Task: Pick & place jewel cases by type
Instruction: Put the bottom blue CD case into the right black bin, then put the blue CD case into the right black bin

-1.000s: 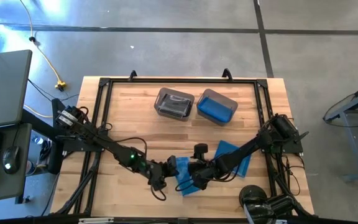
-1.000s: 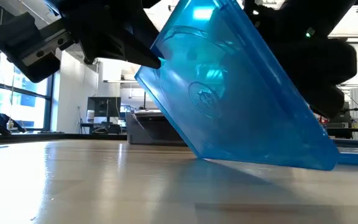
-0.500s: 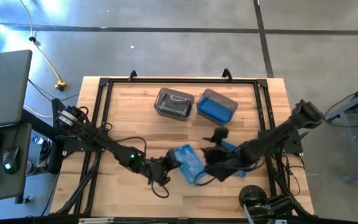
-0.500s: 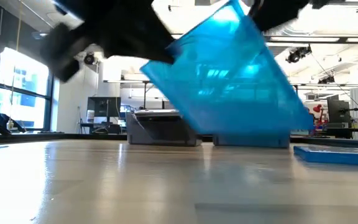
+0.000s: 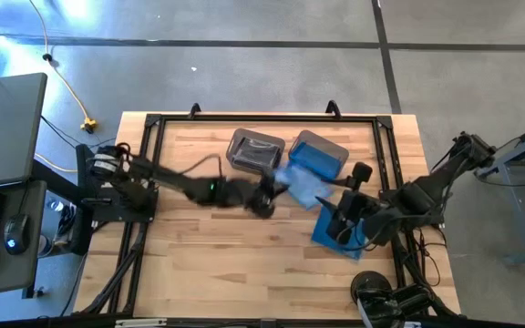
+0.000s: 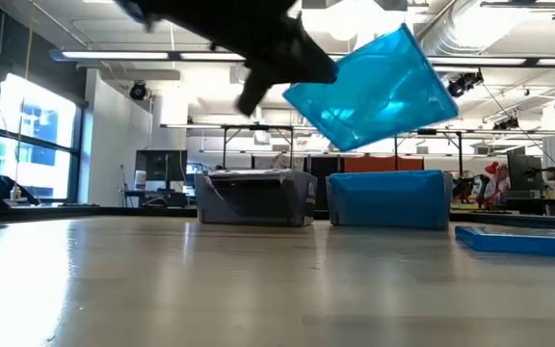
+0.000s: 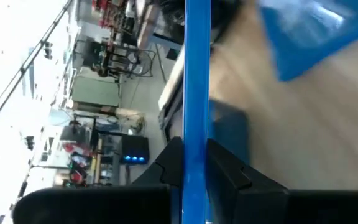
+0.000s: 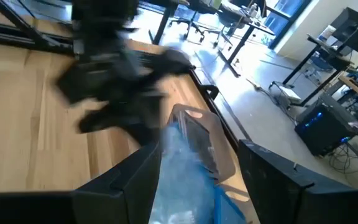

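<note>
Holding a blue case point(image 5: 301, 185) clamped in my left gripper point(image 5: 270, 197) beside the blue bin point(image 5: 319, 156); my right gripper point(image 5: 343, 225) hangs open nearby.

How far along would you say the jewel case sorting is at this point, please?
Done: the blue bin already looks filled with blue, the grey bin with dark cases. In hand: the left end effector carries a blue case above the table near the blue bin. Left: another blue case lies flat below the open right end effector.
</note>
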Tool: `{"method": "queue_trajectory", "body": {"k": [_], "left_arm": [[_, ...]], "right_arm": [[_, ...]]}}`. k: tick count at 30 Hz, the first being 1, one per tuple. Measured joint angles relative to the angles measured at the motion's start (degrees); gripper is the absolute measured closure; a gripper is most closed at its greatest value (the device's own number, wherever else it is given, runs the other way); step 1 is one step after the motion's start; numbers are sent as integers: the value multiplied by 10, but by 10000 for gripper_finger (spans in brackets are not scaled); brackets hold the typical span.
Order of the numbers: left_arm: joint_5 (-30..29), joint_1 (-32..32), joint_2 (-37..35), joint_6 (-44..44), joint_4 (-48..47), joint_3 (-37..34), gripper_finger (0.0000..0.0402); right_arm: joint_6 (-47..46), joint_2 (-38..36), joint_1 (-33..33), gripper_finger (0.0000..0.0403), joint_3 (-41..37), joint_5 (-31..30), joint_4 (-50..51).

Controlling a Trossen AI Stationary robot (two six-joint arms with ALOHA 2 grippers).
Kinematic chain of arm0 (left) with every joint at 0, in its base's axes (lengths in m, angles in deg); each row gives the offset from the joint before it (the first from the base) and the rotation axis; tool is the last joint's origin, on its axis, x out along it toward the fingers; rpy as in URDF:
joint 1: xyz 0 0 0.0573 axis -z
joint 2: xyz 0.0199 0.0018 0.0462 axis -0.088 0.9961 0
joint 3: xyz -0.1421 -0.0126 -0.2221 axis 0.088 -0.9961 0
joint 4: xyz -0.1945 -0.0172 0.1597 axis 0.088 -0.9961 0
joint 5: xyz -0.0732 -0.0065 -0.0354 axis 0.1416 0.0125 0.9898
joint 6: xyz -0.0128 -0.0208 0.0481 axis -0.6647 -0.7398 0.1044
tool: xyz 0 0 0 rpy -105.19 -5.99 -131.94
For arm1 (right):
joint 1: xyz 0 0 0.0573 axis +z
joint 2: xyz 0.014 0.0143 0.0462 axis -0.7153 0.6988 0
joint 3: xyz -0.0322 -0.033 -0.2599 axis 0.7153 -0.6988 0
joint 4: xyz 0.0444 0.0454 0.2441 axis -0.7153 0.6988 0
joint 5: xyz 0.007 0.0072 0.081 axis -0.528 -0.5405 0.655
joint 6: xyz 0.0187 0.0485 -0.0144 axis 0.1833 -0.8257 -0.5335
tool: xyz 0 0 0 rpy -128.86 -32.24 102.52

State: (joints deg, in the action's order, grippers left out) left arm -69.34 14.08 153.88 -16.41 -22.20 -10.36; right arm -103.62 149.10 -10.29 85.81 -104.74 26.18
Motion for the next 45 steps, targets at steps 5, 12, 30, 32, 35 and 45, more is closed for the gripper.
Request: {"method": "queue_trajectory", "body": {"k": [5,12,30,32,35,45], "left_arm": [[81,-85,0,-12,-52,55,372],[192,-170,20,-39,-192,149,365],[117,-203,238,-73,-321,361,360],[114,-202,238,-88,-330,372,356],[114,-201,237,-100,-332,384,337],[121,-199,236,-124,-391,397,245]], "right_arm": [[38,6,0,192,0,2,1],[54,6,-1,192,0,0,38],[23,7,-6,192,-86,1,64],[22,8,-13,192,-88,2,59],[20,8,-21,192,-88,1,58],[-99,8,-32,192,-88,23,44]]}}
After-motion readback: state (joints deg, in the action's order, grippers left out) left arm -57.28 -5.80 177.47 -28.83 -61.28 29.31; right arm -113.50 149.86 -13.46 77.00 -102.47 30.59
